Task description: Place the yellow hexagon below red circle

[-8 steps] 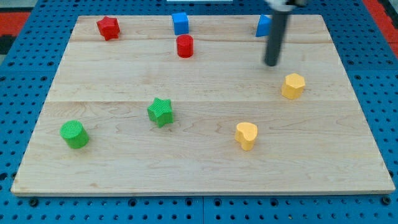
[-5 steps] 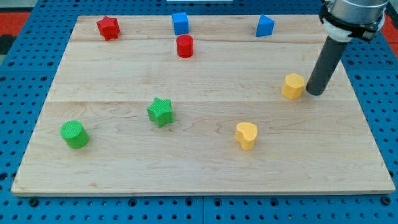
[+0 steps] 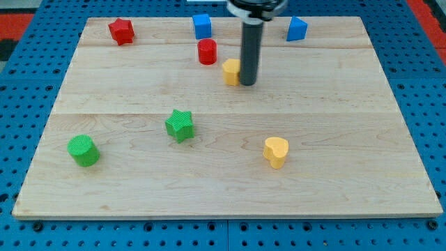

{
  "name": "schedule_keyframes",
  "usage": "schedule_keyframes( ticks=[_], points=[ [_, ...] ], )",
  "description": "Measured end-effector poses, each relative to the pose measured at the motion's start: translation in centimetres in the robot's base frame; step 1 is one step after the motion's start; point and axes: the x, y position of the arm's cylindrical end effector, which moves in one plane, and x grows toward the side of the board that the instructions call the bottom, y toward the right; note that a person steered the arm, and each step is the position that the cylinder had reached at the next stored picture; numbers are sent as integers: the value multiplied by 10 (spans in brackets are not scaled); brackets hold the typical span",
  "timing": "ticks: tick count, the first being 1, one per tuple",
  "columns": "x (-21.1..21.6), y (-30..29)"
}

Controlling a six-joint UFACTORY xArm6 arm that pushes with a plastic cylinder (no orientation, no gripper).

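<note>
The yellow hexagon (image 3: pixel 231 71) lies near the board's top middle, just right of and slightly below the red circle (image 3: pixel 207 51). A small gap shows between them. My tip (image 3: pixel 247 83) stands against the hexagon's right side, touching it. The dark rod rises from there toward the view's top and hides part of the hexagon's right edge.
A red star (image 3: pixel 121 31) is at the top left, a blue cube (image 3: pixel 202 26) at the top middle, a blue triangular block (image 3: pixel 297 28) at the top right. A green star (image 3: pixel 180 125), a green cylinder (image 3: pixel 83 150) and a yellow heart (image 3: pixel 276 151) lie lower on the wooden board (image 3: pixel 362 167).
My tip went round to the hexagon's right side and pushed it far left and up, from the right part of the board to beside the red circle. Other blocks stayed put.
</note>
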Motion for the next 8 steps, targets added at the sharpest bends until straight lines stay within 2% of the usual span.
schedule_keyframes(
  ticks=[2, 4, 5, 6, 7, 8],
  points=[
    [-43, 11],
    [-17, -14],
    [-17, -34],
    [-4, -2],
    [58, 18],
    [142, -11]
  ],
)
